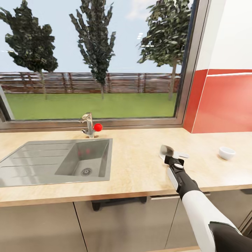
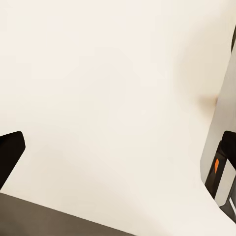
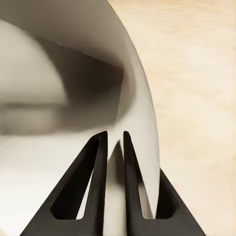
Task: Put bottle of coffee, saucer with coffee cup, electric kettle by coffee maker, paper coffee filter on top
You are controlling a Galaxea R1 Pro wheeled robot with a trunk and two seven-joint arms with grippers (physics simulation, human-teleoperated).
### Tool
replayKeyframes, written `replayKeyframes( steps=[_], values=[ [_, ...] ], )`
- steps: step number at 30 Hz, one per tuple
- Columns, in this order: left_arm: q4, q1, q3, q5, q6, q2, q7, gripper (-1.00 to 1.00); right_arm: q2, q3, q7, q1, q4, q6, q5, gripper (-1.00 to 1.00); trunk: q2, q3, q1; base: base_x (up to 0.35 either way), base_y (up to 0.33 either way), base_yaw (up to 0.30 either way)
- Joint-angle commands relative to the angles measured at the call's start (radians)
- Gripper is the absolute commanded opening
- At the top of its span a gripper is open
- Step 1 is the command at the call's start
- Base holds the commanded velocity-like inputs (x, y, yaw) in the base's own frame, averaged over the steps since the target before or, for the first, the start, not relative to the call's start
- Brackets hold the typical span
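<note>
My right gripper [image 1: 168, 158] reaches over the beige countertop [image 1: 136, 164], right of the sink. It is shut on the rim of the white paper coffee filter, which stands tilted up on edge just above the counter. In the right wrist view the two black fingers [image 3: 96, 162] pinch the filter's [image 3: 59, 73] thin edge. The white coffee cup [image 1: 226, 153] sits upright on the counter further right, apart from the filter. A small flat white thing [image 1: 182, 154] lies right beside the filter. My left gripper [image 2: 118, 162] faces a plain cream surface, with a dark fingertip [image 2: 10, 152] at each side of the frame.
A steel sink [image 1: 56, 161] with a faucet [image 1: 87, 126] and a red knob [image 1: 98, 127] takes up the counter's left half. A big window [image 1: 94, 59] runs behind it, and a red wall panel [image 1: 224, 101] closes the right. Cabinet fronts [image 1: 122, 224] lie below the counter edge.
</note>
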Motion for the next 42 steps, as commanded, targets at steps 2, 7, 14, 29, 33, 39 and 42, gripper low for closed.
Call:
replayKeyframes(
  steps=[2, 7, 14, 29, 33, 39, 42],
  values=[
    [-0.003, 0.0, 0.0, 0.001, 0.006, 0.0, 0.002, 1.0, 0.0, -0.003, -0.004, 0.0, -0.001, 0.004, -0.011, -1.0, -0.001, -0.001, 0.0, 0.0, 0.0, 0.0],
    [-0.003, 0.0, 0.0, 0.001, 0.006, 0.0, 0.002, 1.0, 0.0, -0.003, -0.003, 0.0, -0.003, 0.005, -0.011, -1.0, -0.001, -0.001, 0.0, 0.0, 0.0, 0.0],
    [-0.003, 0.0, 0.001, 0.001, 0.006, 0.0, 0.002, 1.0, 0.0, -0.003, -0.003, 0.0, -0.007, 0.005, -0.011, -1.0, -0.001, -0.001, 0.0, 0.0, 0.0, 0.0],
    [-0.004, 0.0, 0.001, 0.0, -0.004, 0.0, 0.002, 1.0, 0.006, 0.003, 0.001, 0.0, -0.297, 0.083, -0.012, -1.0, -0.001, -0.001, 0.0, 0.0, 0.0, 0.0],
    [-0.004, 0.0, 0.002, -0.001, -0.006, 0.0, 0.002, 1.0, 0.007, 0.003, 0.003, 0.0, -0.365, 0.162, -0.014, -1.0, -0.001, -0.001, 0.0, 0.0, 0.0, 0.0],
    [-0.011, 0.0, -0.002, -0.003, -0.005, 0.0, 0.002, 1.0, 0.009, 0.046, 0.003, 0.004, -0.419, 0.187, -0.014, -1.0, -0.001, -0.001, 0.0, 0.0, 0.0, 0.0],
    [-0.015, 0.0, -0.002, -0.002, -0.005, 0.0, 0.002, 1.0, 0.01, 0.068, 0.003, 0.006, -0.461, 0.186, -0.014, -1.0, -0.001, -0.001, 0.0, 0.0, 0.0, 0.0]
  ],
)
